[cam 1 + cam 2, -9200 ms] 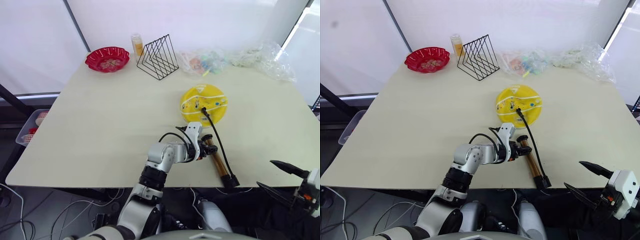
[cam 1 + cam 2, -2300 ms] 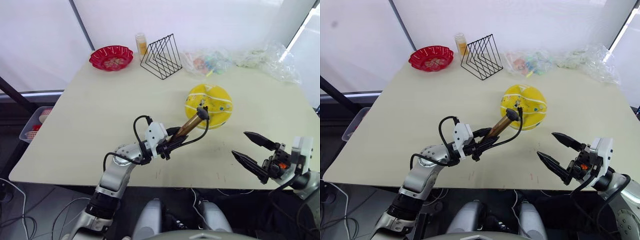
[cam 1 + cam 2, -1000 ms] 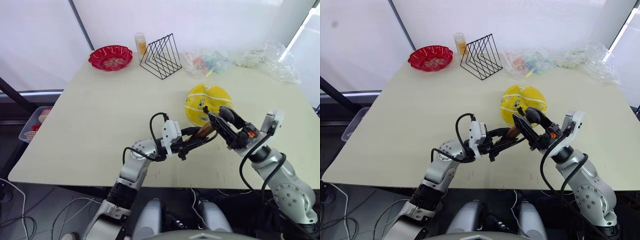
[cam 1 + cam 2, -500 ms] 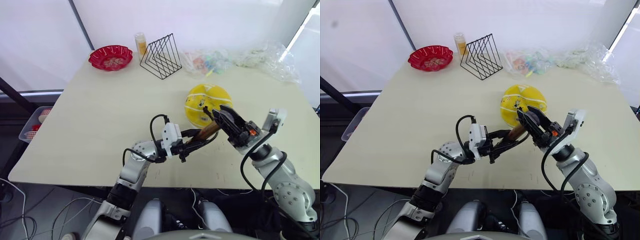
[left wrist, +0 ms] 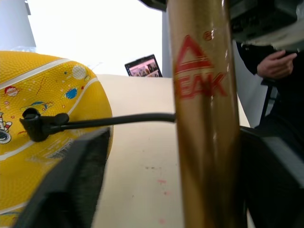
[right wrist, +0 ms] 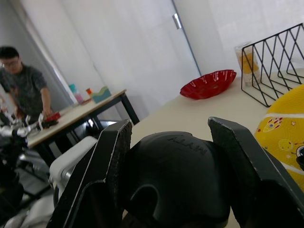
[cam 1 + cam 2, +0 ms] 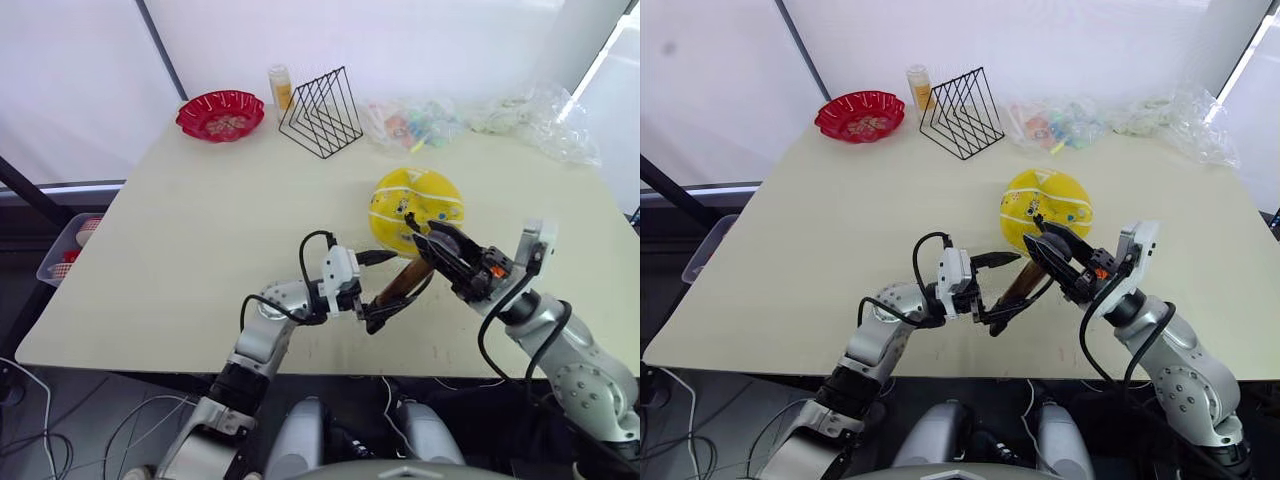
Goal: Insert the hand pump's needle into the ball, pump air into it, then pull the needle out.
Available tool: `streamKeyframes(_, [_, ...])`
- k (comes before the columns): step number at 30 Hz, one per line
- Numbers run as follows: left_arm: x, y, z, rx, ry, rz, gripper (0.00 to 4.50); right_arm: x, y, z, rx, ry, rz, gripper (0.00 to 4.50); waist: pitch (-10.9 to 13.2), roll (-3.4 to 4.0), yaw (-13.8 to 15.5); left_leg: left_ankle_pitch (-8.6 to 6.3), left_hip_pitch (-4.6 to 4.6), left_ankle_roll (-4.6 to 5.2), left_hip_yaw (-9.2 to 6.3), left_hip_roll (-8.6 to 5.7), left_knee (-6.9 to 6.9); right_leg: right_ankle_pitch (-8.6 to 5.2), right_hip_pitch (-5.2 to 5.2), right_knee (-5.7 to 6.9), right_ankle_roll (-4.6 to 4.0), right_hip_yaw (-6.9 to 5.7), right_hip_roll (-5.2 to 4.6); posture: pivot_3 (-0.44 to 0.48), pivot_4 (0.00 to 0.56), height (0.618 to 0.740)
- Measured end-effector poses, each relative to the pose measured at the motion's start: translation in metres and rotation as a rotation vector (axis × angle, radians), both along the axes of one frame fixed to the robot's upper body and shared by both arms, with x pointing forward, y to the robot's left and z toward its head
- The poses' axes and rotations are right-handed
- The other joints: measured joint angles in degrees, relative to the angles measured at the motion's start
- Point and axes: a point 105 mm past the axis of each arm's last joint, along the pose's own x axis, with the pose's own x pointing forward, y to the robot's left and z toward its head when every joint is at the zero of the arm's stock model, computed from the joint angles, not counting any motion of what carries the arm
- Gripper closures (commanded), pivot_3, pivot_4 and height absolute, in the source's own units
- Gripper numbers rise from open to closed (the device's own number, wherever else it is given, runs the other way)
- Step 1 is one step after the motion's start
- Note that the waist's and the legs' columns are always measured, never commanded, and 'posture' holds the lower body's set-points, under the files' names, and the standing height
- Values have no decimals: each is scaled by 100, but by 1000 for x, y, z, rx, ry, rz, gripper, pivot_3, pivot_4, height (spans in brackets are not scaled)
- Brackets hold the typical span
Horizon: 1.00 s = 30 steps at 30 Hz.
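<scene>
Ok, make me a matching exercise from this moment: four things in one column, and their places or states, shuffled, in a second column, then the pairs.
Things
1. hand pump
2. needle fitting
3. red bowl
4. right gripper

Places or states
A. at the table's far left corner
B. tilted between the left gripper's open fingers
C. closed around the pump's black T-handle
D. plugged into the yellow ball

Pairs: 1-B, 2-D, 3-A, 4-C

The needle [image 5: 31, 124] tip is hidden where it meets the ball [image 5: 52, 156].
</scene>
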Motion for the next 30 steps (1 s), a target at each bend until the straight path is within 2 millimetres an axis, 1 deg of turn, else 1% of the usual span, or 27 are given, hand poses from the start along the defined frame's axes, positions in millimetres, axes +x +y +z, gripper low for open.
streamKeyframes(3, [0,4,2,28,1,-54,164,-2,2,7,-63,-45,48,2397,0,0,-2,0,-2,0,1,0,0,-4,-1,-1,-7,1,0,0,150,740])
streamKeyframes(6, [-1,7,1,36,9,-70,164,-3,3,9,-75,-57,67,2397,0,0,-2,0,-2,0,1,0,-3,-2,-1,-1,-4,0,0,0,150,740])
streamKeyframes(7, [-2,9,-1,49,22,-98,164,-5,4,10,-102,-66,94,2397,1,1,0,0,-4,0,1,0,-4,1,-2,-1,2,-1,0,0,150,740])
streamKeyframes(9, [-4,16,-7,105,35,-149,164,-7,4,14,-186,-113,151,2397,7,4,-6,0,-8,0,6,-1,-3,0,-6,-3,0,2,0,0,150,740])
streamKeyframes(10, [-3,31,-13,188,57,-205,164,-14,6,24,-309,-209,262,2397,7,4,-36,0,-7,0,7,1,-3,-7,-5,-3,-11,-6,1,0,150,740])
streamKeyframes(11, [-3,31,-14,194,62,-219,164,-16,6,24,-316,-218,291,2397,7,3,-31,0,-9,0,7,2,-4,-7,-5,-3,-11,-10,1,0,150,740])
streamKeyframes(14, [-5,30,-17,219,81,-280,164,-19,9,22,-356,-239,388,2397,8,2,-26,0,-13,0,9,0,-3,2,-5,-5,4,-8,0,0,150,740])
streamKeyframes(15, [-6,30,-20,240,92,-315,164,-22,10,21,-395,-261,446,2397,8,2,-32,0,-13,1,11,0,-3,3,-6,-6,6,-6,0,0,150,740])
streamKeyframes(18, [-8,29,-26,273,107,-349,164,-25,14,21,-415,-297,522,2397,10,1,-42,-1,-13,1,10,0,-3,4,-7,-6,8,-7,0,0,150,740])
streamKeyframes(23, [-13,21,-37,307,128,-421,164,-25,15,20,-435,-333,586,2397,11,-1,-53,-1,-14,1,6,0,-2,5,-6,-5,9,-8,0,0,150,740])
streamKeyframes(24, [-13,17,-38,320,124,-439,164,-23,16,20,-436,-338,601,2397,11,-1,-53,-1,-15,1,9,-1,-1,5,-7,-5,9,-8,0,0,150,740])
streamKeyframes(28, [-11,4,-36,319,105,-480,164,-25,20,17,-443,-345,645,2397,11,-2,-57,-1,-16,1,6,0,-1,5,-7,-4,9,-9,1,0,150,740])
streamKeyframes(30, [-10,2,-36,326,100,-487,164,-26,20,16,-444,-345,655,2397,11,-2,-65,-1,-16,1,4,0,-2,6,-7,-4,10,-9,0,0,150,740])
